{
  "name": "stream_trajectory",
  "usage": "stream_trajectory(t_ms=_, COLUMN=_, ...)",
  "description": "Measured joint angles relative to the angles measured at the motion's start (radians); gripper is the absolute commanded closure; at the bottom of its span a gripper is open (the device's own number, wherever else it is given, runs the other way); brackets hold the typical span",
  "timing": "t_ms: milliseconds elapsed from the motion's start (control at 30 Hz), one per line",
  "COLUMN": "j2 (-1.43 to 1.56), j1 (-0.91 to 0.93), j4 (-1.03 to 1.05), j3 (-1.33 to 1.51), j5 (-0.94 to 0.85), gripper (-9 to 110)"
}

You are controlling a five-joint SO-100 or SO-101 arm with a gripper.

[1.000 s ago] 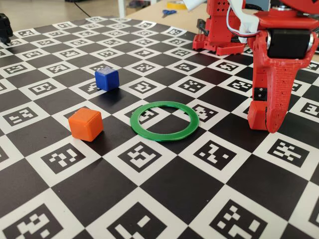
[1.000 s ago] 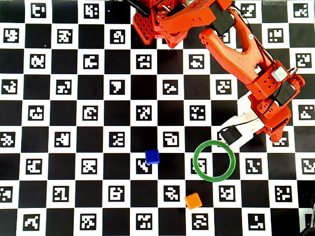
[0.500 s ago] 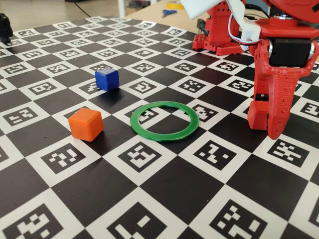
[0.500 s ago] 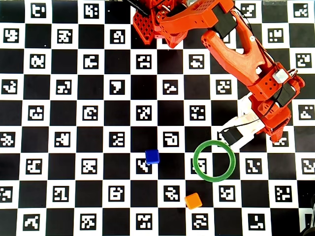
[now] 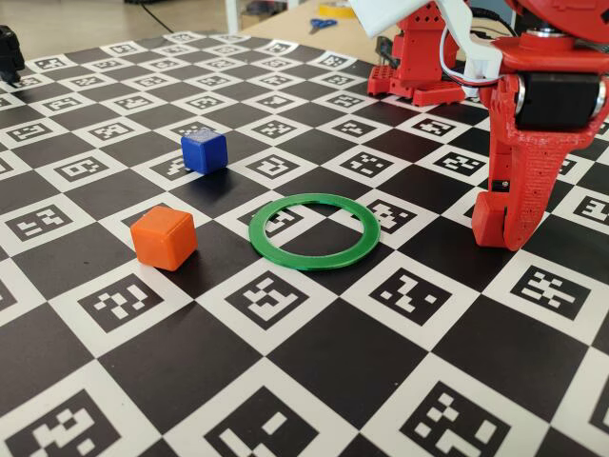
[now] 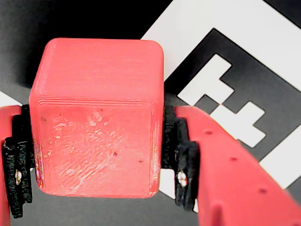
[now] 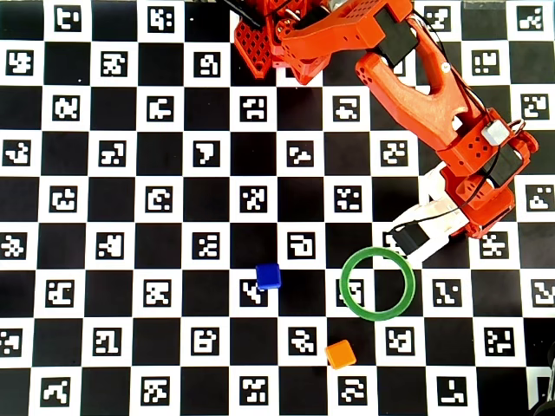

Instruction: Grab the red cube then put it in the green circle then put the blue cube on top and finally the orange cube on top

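Note:
The red cube fills the wrist view, with a black pad against each of its sides. My gripper is shut on it, just above the checkered board. In the fixed view the gripper points down to the right of the green circle, which lies flat with nothing in it. The blue cube sits behind and left of the ring, and the orange cube sits to its left. In the overhead view the gripper is up and right of the green circle and hides the red cube. The blue cube and orange cube stand apart.
The board is a black-and-white checker of printed markers. The red arm base stands at the board's far edge. Blue-handled scissors lie on the table beyond, and a dark object sits at the far left.
In the overhead view the gripper has shifted slightly to the right, and its tip sits a little higher in the fixed view. The ring, blue cube and orange cube have not moved.

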Motion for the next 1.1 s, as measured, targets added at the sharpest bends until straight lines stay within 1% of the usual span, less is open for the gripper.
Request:
stream_trajectory(t_ms=167, j2=0.000, j1=0.000, j4=-0.003, j3=0.000, j5=-0.014, gripper=93)
stream_trajectory(t_ms=400, j2=0.014, j1=0.000, j4=-0.011, j3=0.028, j5=-0.043, gripper=94)
stream_trajectory(t_ms=733, j2=0.213, j1=0.002, j4=0.069, j3=0.132, j5=-0.075, gripper=95)
stream_trajectory(t_ms=933, j2=0.273, j1=0.075, j4=0.140, j3=0.114, j5=-0.092, gripper=95)
stream_trajectory(t_ms=1100, j2=0.273, j1=0.155, j4=0.221, j3=-0.015, j5=-0.055, gripper=95)
